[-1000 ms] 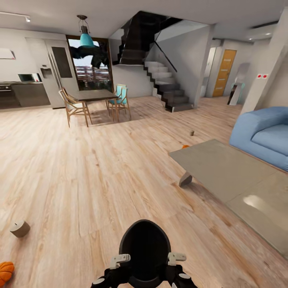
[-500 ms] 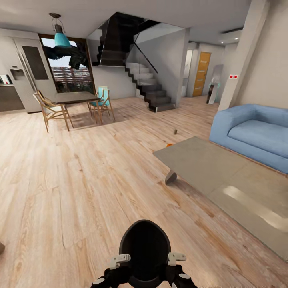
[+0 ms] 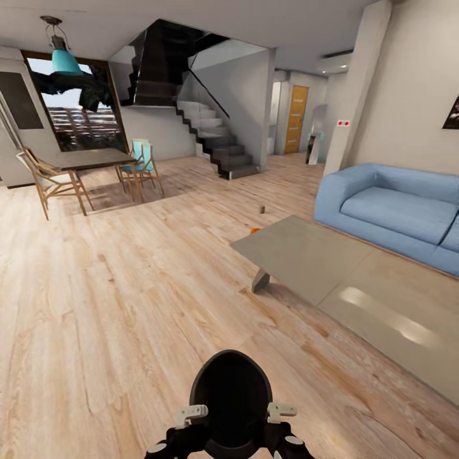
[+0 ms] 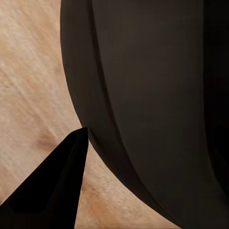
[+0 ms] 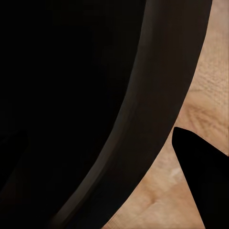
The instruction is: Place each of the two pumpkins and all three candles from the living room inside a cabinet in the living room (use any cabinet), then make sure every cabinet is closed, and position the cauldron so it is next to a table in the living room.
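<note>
The black cauldron is held between the left end effector and the right end effector, both gripping its rim, above the floor. 1 pumpkin lies just beyond the low desk's far corner, a candle farther.

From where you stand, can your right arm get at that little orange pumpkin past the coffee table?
Probably not. The pumpkin lies on the floor beyond the far corner of the coffee table, across open floor, and both arms look busy either side of the cauldron.

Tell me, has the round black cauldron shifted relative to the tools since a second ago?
No. The round black cauldron sits unchanged between both tools; only the camera turned, sliding the grey low table leftward.
</note>
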Available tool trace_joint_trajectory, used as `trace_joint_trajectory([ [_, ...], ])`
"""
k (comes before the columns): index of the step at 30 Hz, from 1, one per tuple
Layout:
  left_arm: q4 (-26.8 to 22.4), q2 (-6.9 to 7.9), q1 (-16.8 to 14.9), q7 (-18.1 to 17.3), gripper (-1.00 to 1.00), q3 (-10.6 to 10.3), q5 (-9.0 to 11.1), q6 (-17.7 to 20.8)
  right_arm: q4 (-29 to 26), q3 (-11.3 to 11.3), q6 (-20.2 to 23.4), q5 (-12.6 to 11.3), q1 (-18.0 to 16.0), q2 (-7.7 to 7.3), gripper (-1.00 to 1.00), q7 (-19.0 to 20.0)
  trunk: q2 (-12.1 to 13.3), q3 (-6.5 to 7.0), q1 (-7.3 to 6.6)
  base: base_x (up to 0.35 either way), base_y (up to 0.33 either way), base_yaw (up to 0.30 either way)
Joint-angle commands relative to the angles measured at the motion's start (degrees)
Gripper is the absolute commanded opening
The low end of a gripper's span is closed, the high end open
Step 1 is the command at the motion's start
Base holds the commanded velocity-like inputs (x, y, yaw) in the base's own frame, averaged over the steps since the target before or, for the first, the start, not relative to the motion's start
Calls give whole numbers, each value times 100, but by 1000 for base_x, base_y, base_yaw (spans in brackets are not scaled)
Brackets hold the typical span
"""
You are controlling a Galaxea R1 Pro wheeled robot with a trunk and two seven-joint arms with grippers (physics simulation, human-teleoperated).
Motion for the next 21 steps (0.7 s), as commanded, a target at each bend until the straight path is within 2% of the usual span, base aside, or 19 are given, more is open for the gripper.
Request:
trace_joint_trajectory([
  [1, -27, 14, 4, -184, -100, -89, 94, 29, -11, -31, 25, -160, -11, -6, -100, 154, -3, -4, -1, 0, 251, -15],
  [10, -27, 15, 3, -183, -100, -93, 94, 29, -11, -26, 25, -151, -11, -7, -100, 146, -3, -4, -1, 93, 259, -2],
  [21, -27, 15, 3, -181, -100, -89, 94, 31, -17, -23, 34, -154, -11, -7, -100, 149, -3, -4, -1, 239, 228, 0],
])
